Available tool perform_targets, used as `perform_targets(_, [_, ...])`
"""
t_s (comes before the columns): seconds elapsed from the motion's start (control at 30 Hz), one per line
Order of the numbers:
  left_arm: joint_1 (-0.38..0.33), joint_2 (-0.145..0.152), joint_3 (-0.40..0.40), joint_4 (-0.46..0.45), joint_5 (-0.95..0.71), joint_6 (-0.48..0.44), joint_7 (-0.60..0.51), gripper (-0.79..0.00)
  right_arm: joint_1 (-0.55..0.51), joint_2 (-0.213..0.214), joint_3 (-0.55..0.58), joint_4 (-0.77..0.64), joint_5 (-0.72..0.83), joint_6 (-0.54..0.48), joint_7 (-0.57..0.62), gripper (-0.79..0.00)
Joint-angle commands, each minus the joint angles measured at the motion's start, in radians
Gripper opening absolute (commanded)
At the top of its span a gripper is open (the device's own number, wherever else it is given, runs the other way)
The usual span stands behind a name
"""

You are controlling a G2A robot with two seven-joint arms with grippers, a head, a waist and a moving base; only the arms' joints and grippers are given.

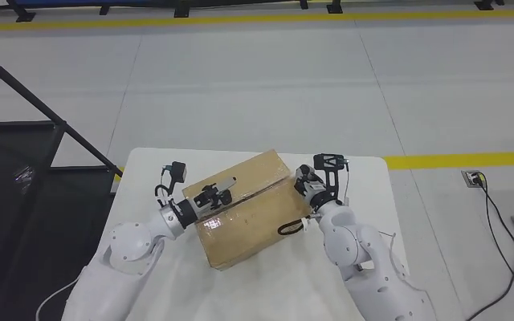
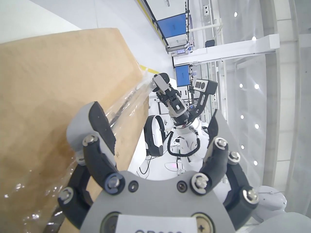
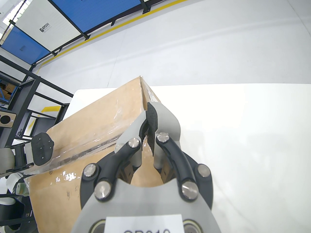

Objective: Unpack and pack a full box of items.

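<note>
Top view: the taped box (image 1: 241, 218) sits mid-worktop (image 1: 363, 178), with the left gripper (image 1: 218, 193) over its lid and the right gripper (image 1: 303, 178) at its right end. Left wrist view: the left fingers (image 2: 102, 127) are spread, one resting on the tape (image 2: 126, 100). Right wrist view: the right fingers (image 3: 167, 122) pinch the tape's end.

The box (image 1: 241, 217) sits askew at the middle of the table (image 1: 365, 172). The left end effector (image 1: 218, 193) lies over its top near the left end; the right end effector (image 1: 299, 178) meets its right-hand top edge.
</note>
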Motion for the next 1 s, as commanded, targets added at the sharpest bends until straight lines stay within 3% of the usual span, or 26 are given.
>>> perform_targets(0.0, [-0.006,-0.003,0.007,0.007,-0.001,0.001,0.000,0.000,0.005,-0.002,-0.002,0.005,0.000,0.004,0.002,-0.785])
perform_targets(0.37, [-0.026,-0.017,0.052,0.034,0.026,0.005,-0.010,0.000,0.013,-0.010,-0.002,0.015,-0.004,0.020,0.035,-0.785])
perform_targets(0.6, [-0.041,-0.025,0.069,0.068,0.039,0.002,-0.012,0.000,0.020,-0.016,-0.006,0.026,-0.013,0.034,0.045,-0.696])
perform_targets(0.67, [-0.042,-0.027,0.071,0.074,0.039,0.002,-0.012,0.000,0.021,-0.017,-0.005,0.028,-0.015,0.039,0.044,-0.616])
perform_targets(0.77, [-0.045,-0.029,0.071,0.083,0.036,0.001,-0.015,0.000,0.022,-0.020,-0.001,0.032,-0.009,0.054,0.040,-0.286])
perform_targets(0.83, [-0.045,-0.030,0.071,0.088,0.035,0.000,-0.017,0.000,0.021,-0.022,0.004,0.031,-0.006,0.068,0.036,-0.265])
perform_targets(0.87, [-0.046,-0.031,0.070,0.091,0.033,-0.001,-0.018,0.000,0.020,-0.023,0.007,0.029,-0.002,0.071,0.033,-0.215])
perform_targets(0.9, [-0.046,-0.031,0.069,0.093,0.033,-0.002,-0.018,0.000,0.018,-0.023,0.012,0.026,-0.001,0.079,0.030,-0.086])
perform_targets(0.97, [-0.046,-0.033,0.068,0.096,0.030,-0.003,-0.021,0.000,0.013,-0.024,0.020,0.017,-0.006,0.102,0.020,-0.065])
